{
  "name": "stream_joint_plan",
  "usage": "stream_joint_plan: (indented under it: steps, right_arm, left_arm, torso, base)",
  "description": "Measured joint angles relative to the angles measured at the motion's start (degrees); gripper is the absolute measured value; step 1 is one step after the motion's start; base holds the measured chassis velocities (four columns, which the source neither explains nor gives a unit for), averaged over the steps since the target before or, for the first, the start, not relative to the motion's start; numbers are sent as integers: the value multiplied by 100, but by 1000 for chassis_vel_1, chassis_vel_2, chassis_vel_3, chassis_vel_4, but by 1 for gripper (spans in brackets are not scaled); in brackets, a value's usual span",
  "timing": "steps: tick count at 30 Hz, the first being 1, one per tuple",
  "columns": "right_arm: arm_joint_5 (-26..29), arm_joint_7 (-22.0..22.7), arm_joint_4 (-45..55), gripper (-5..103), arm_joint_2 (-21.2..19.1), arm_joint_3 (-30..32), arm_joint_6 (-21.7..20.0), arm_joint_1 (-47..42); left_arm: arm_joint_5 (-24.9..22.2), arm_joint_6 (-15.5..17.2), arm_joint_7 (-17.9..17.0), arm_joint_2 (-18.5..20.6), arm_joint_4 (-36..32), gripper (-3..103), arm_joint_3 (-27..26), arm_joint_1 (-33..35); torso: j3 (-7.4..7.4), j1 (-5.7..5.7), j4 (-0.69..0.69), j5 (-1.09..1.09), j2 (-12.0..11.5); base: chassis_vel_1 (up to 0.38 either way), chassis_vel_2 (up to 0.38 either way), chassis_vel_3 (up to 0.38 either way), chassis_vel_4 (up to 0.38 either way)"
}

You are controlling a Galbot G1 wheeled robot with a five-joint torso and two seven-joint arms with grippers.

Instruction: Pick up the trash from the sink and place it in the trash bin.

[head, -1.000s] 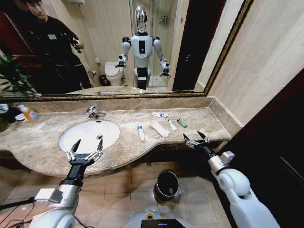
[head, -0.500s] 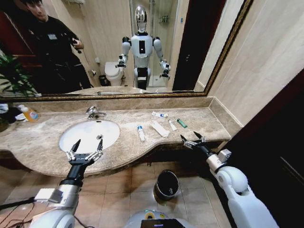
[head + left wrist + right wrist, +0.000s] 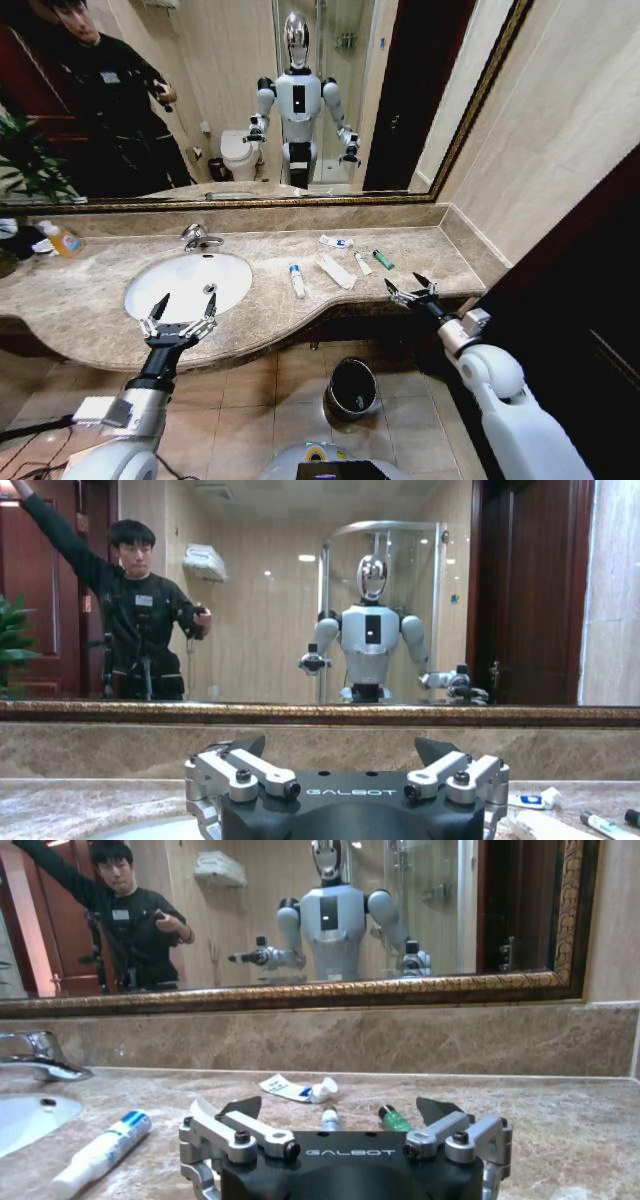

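The trash lies on the marble counter right of the white sink (image 3: 188, 283), not in the basin: a blue-banded tube (image 3: 296, 280), a flat white packet (image 3: 336, 271), a small tube (image 3: 362, 262), a green piece (image 3: 383, 259) and a crumpled packet (image 3: 336, 241). My right gripper (image 3: 411, 290) hovers open at the counter's front edge, just in front of the green piece (image 3: 394, 1119) and small tube (image 3: 329, 1119). My left gripper (image 3: 180, 312) stays open over the sink's front rim. The black trash bin (image 3: 351, 387) stands on the floor below the counter.
A chrome tap (image 3: 197, 237) rises behind the basin. A clear bottle of orange liquid (image 3: 62, 238) and a plant (image 3: 25, 160) sit at the far left. A mirror backs the counter, and a tiled wall (image 3: 540, 150) closes the right end.
The right gripper shifted slightly left and low, then came back up to the counter's edge. The left arm and the trash have not moved.
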Motion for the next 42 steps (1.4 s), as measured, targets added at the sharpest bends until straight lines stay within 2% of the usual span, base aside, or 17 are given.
stream_joint_plan:
  steps: [7, 15, 21, 26, 29, 35, 42]
  right_arm:
    - [-21, -43, -377, 100, -175, -101, -59, 439]
    - [-19, -296, -1143, 100, -437, -262, -61, 1035]
    - [-27, -347, -1466, 100, -477, -439, -109, 1373]
    - [-40, -391, -1752, 100, -548, -726, -296, 1728]
    - [-40, -648, -1941, 100, -634, -905, -689, 2068]
    - [-24, -741, -2226, 100, -729, -1226, -1018, 2617]
    - [-45, -660, -2747, 100, -765, -1705, -1019, 3240]
  left_arm:
    - [0, 0, 0, 0, 0, 100, 0, 0]
    - [0, 0, 0, 0, 0, 100, 0, 0]
    - [0, 0, 0, 0, 0, 100, 0, 0]
    - [0, 0, 0, 0, 0, 100, 0, 0]
    - [0, 0, 0, 0, 0, 100, 0, 0]
    - [0, 0, 0, 0, 0, 100, 0, 0]
    - [0, 0, 0, 0, 0, 100, 0, 0]
  torso:
    - [0, 0, 0, 0, 0]
    - [0, 0, 0, 0, 0]
    - [0, 0, 0, -1, 0]
    - [0, 0, 0, -2, 0]
    - [0, 0, 0, -1, 0]
    - [0, 0, 0, -3, 0]
    - [0, 0, 0, -1, 0]
  base:
    - [0, 0, 0, 0]
    - [0, 0, 0, 0]
    - [0, 0, 0, 0]
    - [0, 0, 0, 0]
    - [0, 0, 0, 0]
    - [0, 0, 0, 0]
    - [0, 0, 0, 0]
